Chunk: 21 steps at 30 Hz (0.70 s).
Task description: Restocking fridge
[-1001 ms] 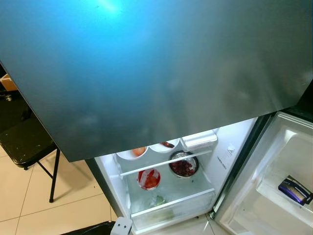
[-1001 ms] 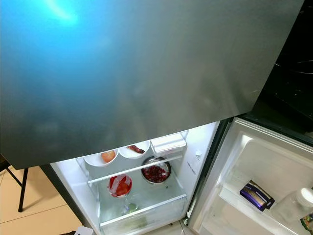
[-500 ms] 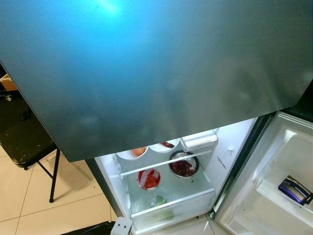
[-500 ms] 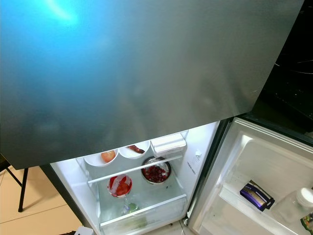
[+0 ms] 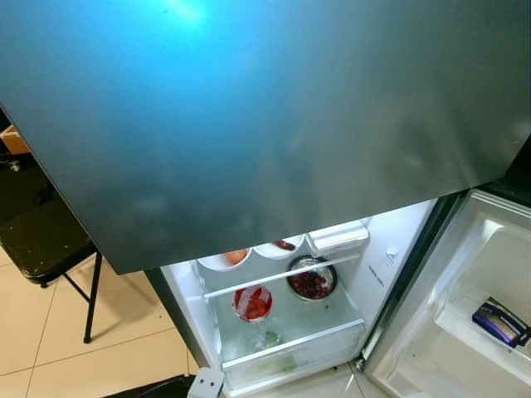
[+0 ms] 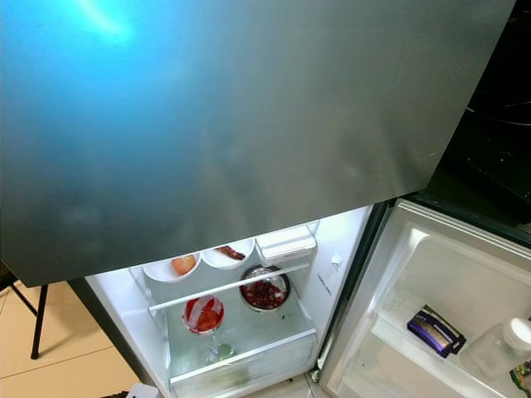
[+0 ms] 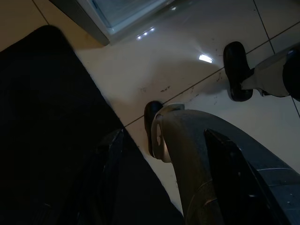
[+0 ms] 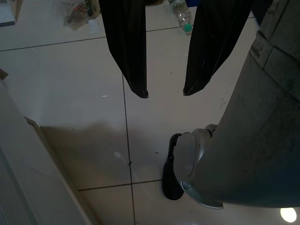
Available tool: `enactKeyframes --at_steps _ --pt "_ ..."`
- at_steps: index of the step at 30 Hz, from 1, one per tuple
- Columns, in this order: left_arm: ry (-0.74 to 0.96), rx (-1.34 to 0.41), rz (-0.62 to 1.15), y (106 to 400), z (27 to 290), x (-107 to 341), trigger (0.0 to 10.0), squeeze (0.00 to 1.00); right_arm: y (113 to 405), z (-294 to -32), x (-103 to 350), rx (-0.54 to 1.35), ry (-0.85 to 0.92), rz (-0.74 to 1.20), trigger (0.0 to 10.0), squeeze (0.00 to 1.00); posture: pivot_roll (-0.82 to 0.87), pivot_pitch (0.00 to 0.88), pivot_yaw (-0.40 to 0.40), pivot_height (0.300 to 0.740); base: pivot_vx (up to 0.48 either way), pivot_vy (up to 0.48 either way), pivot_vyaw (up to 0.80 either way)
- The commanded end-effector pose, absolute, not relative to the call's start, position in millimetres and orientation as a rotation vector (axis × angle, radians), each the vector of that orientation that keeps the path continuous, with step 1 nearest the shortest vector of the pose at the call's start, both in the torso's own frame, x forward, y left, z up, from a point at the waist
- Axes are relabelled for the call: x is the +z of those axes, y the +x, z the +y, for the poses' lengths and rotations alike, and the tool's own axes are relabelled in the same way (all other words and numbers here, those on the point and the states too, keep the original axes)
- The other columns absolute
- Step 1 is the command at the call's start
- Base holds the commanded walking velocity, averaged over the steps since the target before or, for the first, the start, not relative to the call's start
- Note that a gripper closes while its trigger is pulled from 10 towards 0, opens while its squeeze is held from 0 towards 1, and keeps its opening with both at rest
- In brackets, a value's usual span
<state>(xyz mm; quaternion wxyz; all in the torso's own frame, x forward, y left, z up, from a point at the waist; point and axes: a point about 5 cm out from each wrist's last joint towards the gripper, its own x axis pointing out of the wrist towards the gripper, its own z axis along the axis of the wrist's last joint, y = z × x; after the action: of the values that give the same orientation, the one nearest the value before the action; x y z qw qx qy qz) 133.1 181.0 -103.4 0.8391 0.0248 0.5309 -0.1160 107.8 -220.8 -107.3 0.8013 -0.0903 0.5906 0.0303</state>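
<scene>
While both our arms hang down by our legs, the right gripper [image 8: 165, 93] dangles over the tiled floor [image 8: 84, 93] with its two black fingers [image 8: 133, 70] spread apart and nothing between them. The left gripper [image 7: 164, 187] sits in deep shade beside our own leg and foot [image 7: 152, 129] — we can make out two dark fingers with a gap between them, so released, gripping nothing. A black mat [image 7: 47, 117] lies on the floor right next to it.

Looking up from there, the fridge [image 5: 282, 323] is right in front of us, its lower compartment lit and open. Down low there's a clear drawer [image 5: 290, 348] with something green inside. Above it a bowl covered in red-patterned wrap [image 5: 252, 303] sits beside a metal bowl of dark red stuff [image 5: 312, 282]. Further back on the shelf above are two white bowls [image 5: 228, 260], one holding an orange-ish fruit, plus a white lidded box [image 5: 338, 236] to the right.

The lower door [image 6: 431, 290] is swung out on our right, with a purple packet [image 6: 435, 330] in its bin and a clear bottle with a white cap [image 6: 506, 344] just beside it.

Closest to our head, the grey upper door [image 5: 249, 124] takes up most of the view with a blue glare on it. Off to the left stands a black folding chair [image 5: 50, 240].
</scene>
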Motion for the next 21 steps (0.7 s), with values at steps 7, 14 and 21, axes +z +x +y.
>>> enactKeyframes --at_steps 7,14,21 --pt "0.042 -0.251 1.138 128.9 177.1 -105.3 10.0 0.0 104.4 -219.9 -108.4 0.06 -0.185 1.278 10.0 0.0 0.01 0.0 -0.02 0.74 0.0 0.0 0.0" --pt "0.043 -0.251 1.139 128.9 177.5 -105.3 10.0 0.0 104.6 -219.6 -108.4 0.06 -0.184 1.278 10.0 0.0 0.01 0.0 -0.019 0.74 0.0 0.0 0.0" --pt "0.044 -0.251 1.138 129.0 177.8 -105.2 10.0 0.0 104.8 -219.1 -108.5 0.06 -0.183 1.277 10.0 0.0 0.01 0.0 -0.018 0.74 0.0 0.0 0.0"
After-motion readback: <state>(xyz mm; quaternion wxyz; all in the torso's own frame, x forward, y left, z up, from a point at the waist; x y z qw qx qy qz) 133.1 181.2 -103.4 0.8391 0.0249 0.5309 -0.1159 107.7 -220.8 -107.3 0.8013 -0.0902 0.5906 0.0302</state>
